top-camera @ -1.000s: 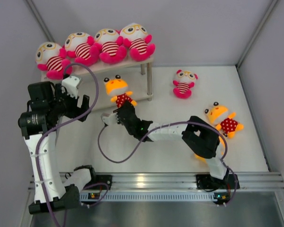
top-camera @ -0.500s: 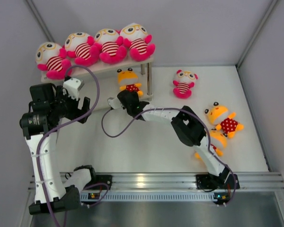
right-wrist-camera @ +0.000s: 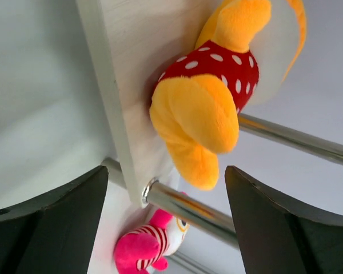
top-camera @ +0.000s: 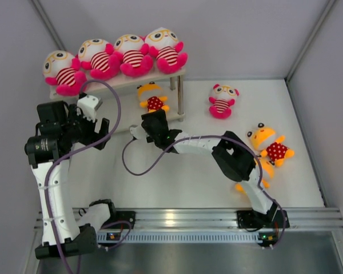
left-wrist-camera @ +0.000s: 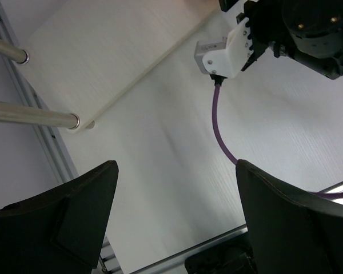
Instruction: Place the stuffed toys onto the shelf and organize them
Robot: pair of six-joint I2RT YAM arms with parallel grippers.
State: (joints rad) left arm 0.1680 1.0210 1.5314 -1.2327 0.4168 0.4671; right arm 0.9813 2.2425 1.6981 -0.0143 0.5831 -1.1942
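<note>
Done: four striped plush (top-camera: 117,54) sit in a row on the top board of the shelf (top-camera: 137,79), and the orange plush (right-wrist-camera: 208,85) lies on the lower board.
Left for you: the fifth striped plush (top-camera: 222,101) and a second orange plush (top-camera: 268,144) lie on the table (top-camera: 177,171). A third orange one seems half hidden under the right arm.
Right gripper (right-wrist-camera: 166,182): fingers spread, either side of the orange plush but not touching it.
Left gripper (left-wrist-camera: 176,171): fingers spread, empty, beside the shelf.
Change: a second ago the right fingers pinched that plush short of the shelf.
</note>
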